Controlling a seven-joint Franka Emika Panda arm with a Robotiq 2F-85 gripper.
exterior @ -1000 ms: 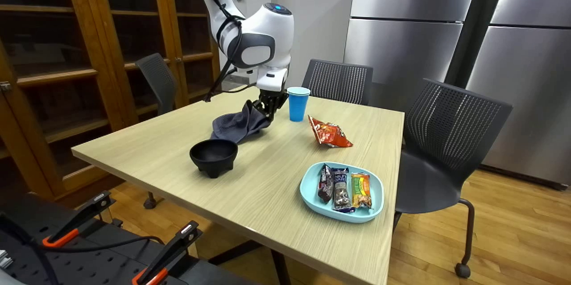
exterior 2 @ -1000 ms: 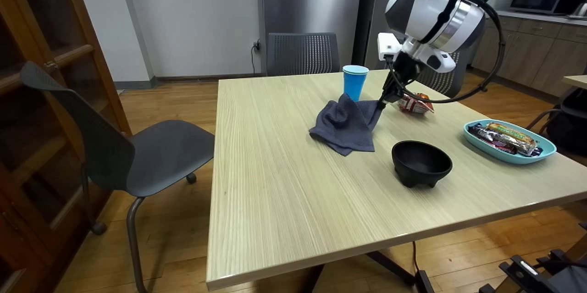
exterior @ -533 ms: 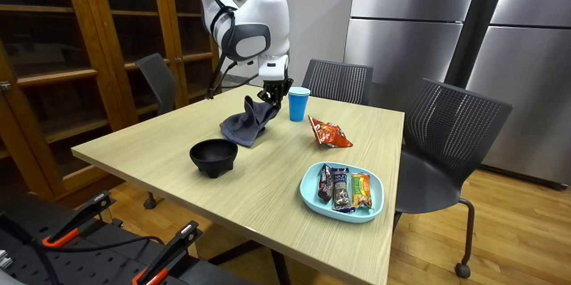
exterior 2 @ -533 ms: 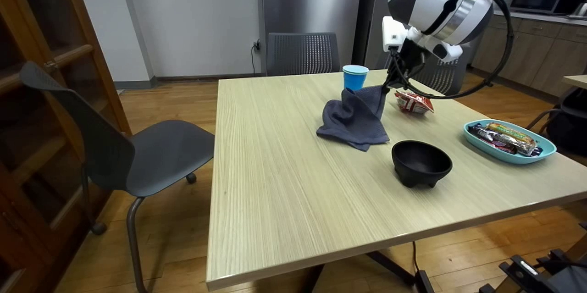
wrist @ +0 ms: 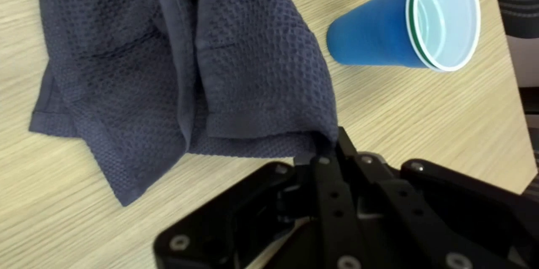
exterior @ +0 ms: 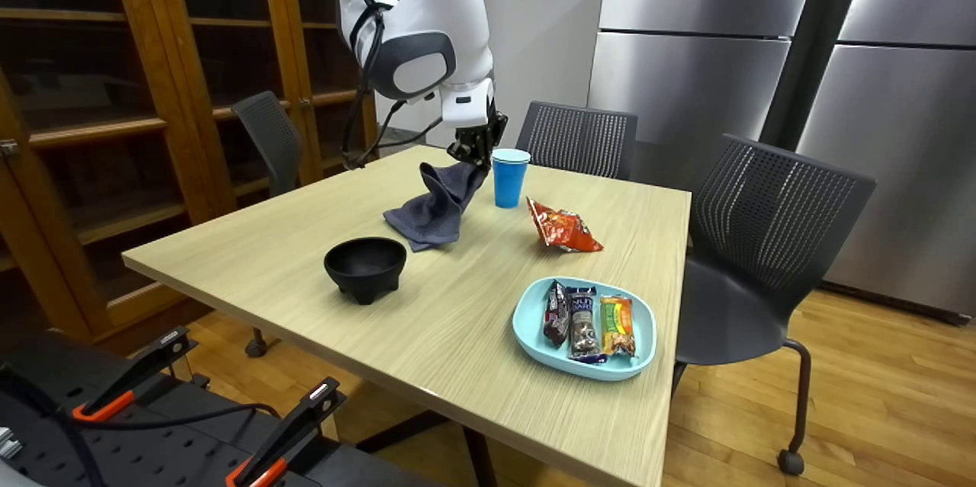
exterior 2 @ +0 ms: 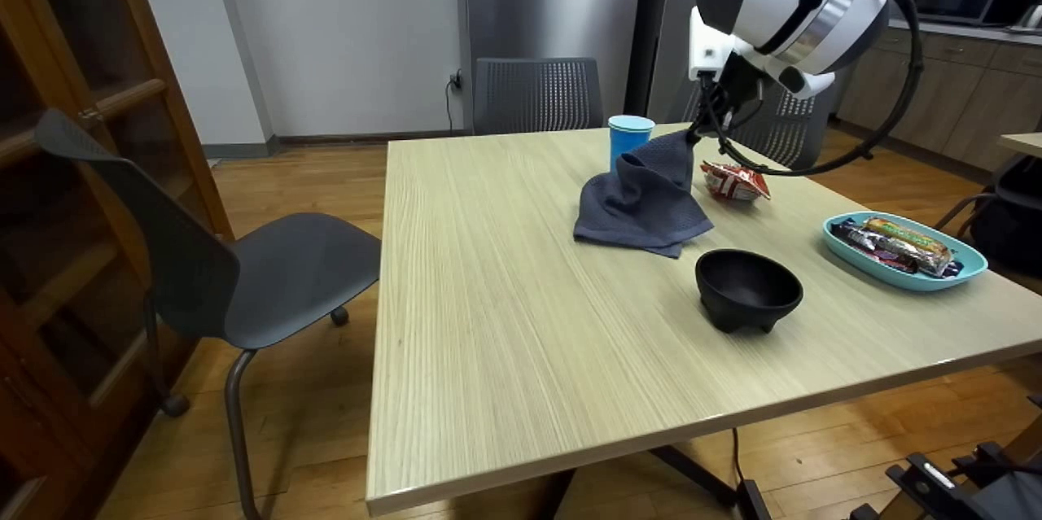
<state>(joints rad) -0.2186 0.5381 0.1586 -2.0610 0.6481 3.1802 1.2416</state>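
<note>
A dark blue-grey towel point(wrist: 261, 62) hangs by one corner from my gripper point(wrist: 334, 145), whose fingers are closed on it. In both exterior views the towel point(exterior: 435, 213) point(exterior 2: 643, 207) slopes from the raised gripper point(exterior: 482, 163) point(exterior 2: 693, 137) to the tabletop, where its lower part lies in folds. Beside the towel stand stacked blue cups point(wrist: 374, 33), upright; the wrist view shows bare wood between them and the cloth. In an exterior view the towel partly covers the cups point(exterior 2: 627, 142). The pinched corner is hidden between the fingertips.
A black footed bowl point(exterior: 366, 266) sits nearer the table's point(exterior: 457, 334) front edge. A red snack bag point(exterior: 568, 232) lies to the right of the cups. A light-blue tray point(exterior: 526, 338) holds wrapped bars. Dark chairs point(exterior: 583, 136) point(exterior 2: 301, 284) stand around the table.
My gripper has risen and moved rightward in both exterior views. It has drawn the towel along, lifting more of it, and the cloth's lower part has slid right over the table.
</note>
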